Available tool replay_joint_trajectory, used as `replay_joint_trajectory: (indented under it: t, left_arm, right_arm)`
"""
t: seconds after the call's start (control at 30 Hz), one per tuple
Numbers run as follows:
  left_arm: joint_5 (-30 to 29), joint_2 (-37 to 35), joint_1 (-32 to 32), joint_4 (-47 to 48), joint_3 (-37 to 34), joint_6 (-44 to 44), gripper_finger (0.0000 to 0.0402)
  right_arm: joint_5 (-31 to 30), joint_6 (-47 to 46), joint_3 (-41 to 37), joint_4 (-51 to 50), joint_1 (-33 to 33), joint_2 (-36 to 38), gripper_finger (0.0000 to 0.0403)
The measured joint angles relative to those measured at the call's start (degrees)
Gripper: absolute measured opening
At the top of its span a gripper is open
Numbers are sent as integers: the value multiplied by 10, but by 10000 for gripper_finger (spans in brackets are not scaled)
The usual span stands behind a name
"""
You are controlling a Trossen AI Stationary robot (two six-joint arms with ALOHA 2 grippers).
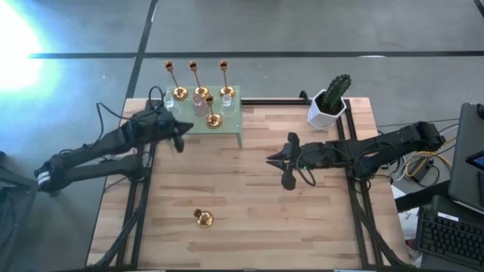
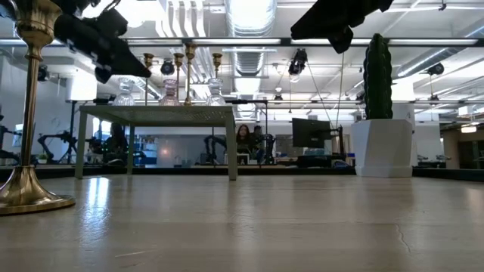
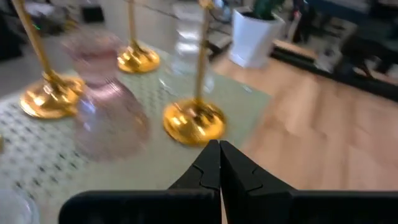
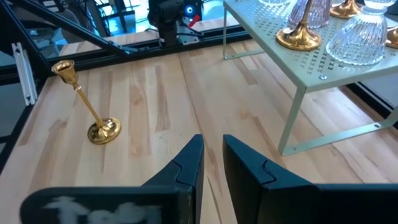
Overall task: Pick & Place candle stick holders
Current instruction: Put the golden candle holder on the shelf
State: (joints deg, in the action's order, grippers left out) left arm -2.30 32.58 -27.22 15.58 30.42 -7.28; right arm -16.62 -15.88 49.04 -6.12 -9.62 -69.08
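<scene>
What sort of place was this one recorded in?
Probably a robotics lab or open workshop: exposed ceiling ducts, a monitor and people at desks behind the wooden table, and a keyboard beside it.

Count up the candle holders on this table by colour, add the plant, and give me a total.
Gold-brass candle holders: 5 (4 on the green shelf, 1 on the table)
Clear glass holders: 2
Pinkish glass holder: 1
White pot with cactus: 1
Total: 9
</scene>
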Motion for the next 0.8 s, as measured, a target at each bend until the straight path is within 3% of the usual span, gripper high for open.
replay_joint_trajectory:
  t: [0.13, 0.33, 0.57, 0.8]
  left_arm:
    - [-2, -37, 59, 68, 6, -26, 0]
    - [-27, -85, 183, 74, 4, -32, 0]
    - [-78, -84, 345, 67, -11, -11, 0]
    - [-87, -82, 476, 12, -70, -3, 0]
  right_arm:
    - [0, 3, 0, -20, 0, 0, 52]
    - [2, 26, -1, -73, 0, 34, 52]
    - [19, 49, -20, -132, -10, 152, 52]
    - [38, 69, -135, -52, -10, 306, 52]
